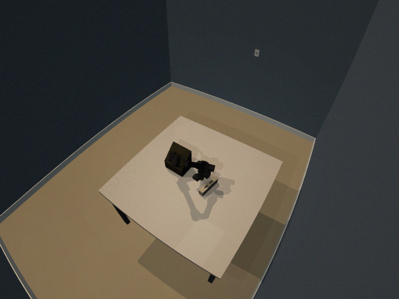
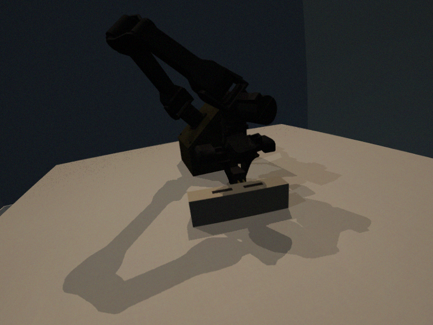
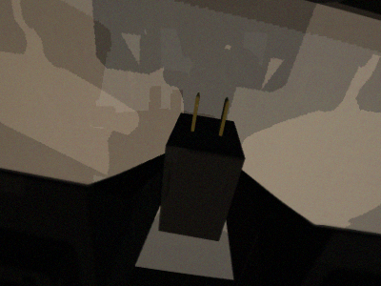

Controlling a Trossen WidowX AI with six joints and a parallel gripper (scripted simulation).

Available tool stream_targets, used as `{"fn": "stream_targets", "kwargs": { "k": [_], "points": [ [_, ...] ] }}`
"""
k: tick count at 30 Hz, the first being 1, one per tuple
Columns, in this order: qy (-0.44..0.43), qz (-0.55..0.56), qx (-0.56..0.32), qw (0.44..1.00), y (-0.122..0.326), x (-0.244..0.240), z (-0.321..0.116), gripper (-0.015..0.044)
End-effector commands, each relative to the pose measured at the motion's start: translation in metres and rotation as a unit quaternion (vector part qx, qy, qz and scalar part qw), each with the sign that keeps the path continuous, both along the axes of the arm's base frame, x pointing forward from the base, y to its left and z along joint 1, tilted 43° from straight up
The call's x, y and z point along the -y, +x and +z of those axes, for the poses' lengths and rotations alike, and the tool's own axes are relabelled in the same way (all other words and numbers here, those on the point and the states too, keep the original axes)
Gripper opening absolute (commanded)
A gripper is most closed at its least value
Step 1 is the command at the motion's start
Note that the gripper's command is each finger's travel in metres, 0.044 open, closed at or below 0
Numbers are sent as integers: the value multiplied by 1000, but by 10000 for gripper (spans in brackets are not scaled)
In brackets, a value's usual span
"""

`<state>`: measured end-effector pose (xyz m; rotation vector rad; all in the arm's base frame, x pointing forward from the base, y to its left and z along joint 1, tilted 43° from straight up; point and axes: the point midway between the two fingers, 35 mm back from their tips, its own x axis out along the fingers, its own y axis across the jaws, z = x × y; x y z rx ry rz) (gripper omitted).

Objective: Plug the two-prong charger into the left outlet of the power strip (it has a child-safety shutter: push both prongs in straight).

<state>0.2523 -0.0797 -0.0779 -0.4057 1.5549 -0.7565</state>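
Observation:
The power strip (image 1: 208, 186) (image 2: 237, 206) is a pale-topped block on the table, with a left outlet slot (image 2: 221, 191) and a right outlet slot (image 2: 253, 184) on its top face. My gripper (image 2: 235, 171) (image 3: 199, 165) is shut on the black two-prong charger (image 2: 235, 173) (image 3: 200, 191). The charger's two brass prongs (image 3: 210, 114) (image 2: 239, 180) point down. They hang just above the strip's top near its back edge, about between the two slots, without touching it. In the wrist view the surface below the prongs is mostly shadow, and I cannot make out the slots there.
The arm's dark base box (image 1: 178, 158) (image 2: 195, 154) stands just behind the strip on the white table (image 1: 144, 193) (image 2: 104, 195). The arm reaches up and folds down over the strip. The arm throws heavy shadows around the strip.

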Motion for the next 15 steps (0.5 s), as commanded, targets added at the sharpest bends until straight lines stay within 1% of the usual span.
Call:
{"fn": "stream_targets", "kwargs": {
  "k": [1, 15],
  "points": [
    [1, -5, 6, 1000, 6, 0, 0, 0],
    [0, -15, 15, 1000, 22, 4, 0, 0]
  ]
}}
